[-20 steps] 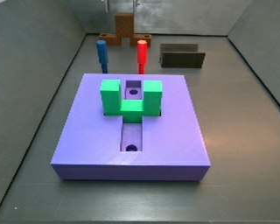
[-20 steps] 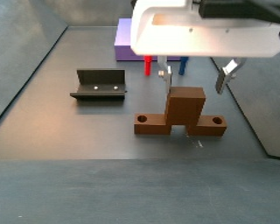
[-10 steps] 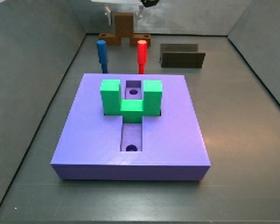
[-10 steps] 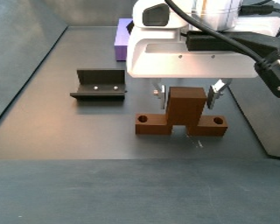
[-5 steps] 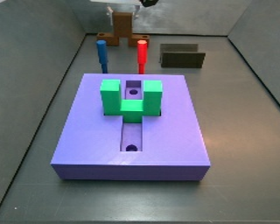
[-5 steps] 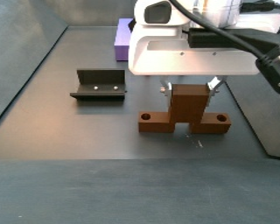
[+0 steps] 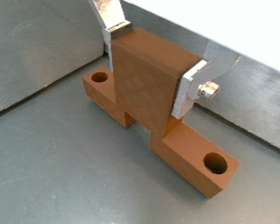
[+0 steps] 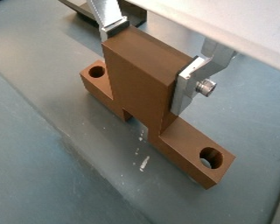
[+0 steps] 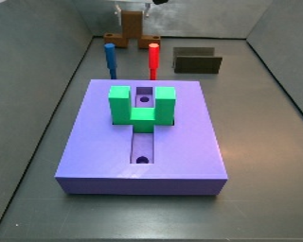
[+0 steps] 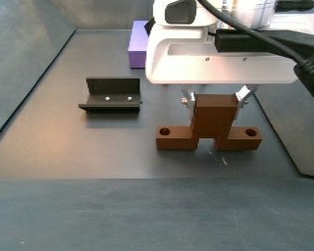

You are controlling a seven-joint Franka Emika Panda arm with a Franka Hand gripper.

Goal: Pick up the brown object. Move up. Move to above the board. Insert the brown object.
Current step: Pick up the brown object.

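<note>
The gripper (image 8: 154,59) is seen closed on the upright block of the brown object (image 8: 140,74), one silver finger (image 8: 189,84) pressed flat to each side face. In both wrist views the object's long base, holed at each end, runs crosswise beneath the jaws. The object (image 10: 212,125) is shown at or just above the floor, at the far end of the workspace from the board (image 9: 141,142), whose groove lies beneath the green block (image 9: 143,104).

1. Light is even and soft in all views, with faint shadows under the pieces.
2. The bench (image 8: 60,166) shows a pale sheen in a wrist view.
3. Side views are low-resolution; the gripper (image 10: 215,96) appears slightly soft.
</note>
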